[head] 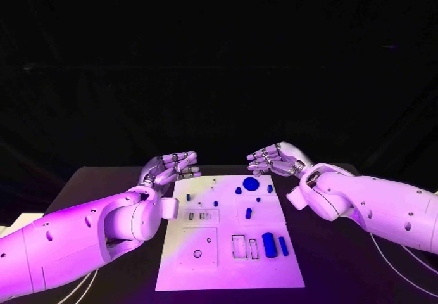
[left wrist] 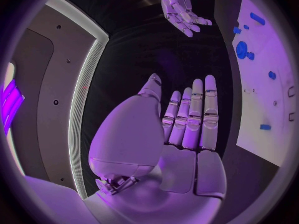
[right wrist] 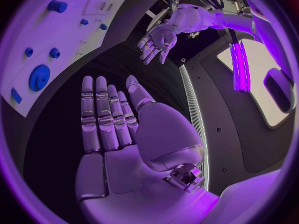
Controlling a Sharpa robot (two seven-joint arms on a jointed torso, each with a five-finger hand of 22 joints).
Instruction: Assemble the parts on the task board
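Black surface (head: pixel 109 183) is carrying the white board (head: pixel 228 253) at lower centre, blue parts (head: pixel 269 242) lying on it, while the empty left hand (head: pixel 173 168) and empty right hand (head: pixel 274 159) are hovering, fingers spread, just past its upper corners, about equally near.
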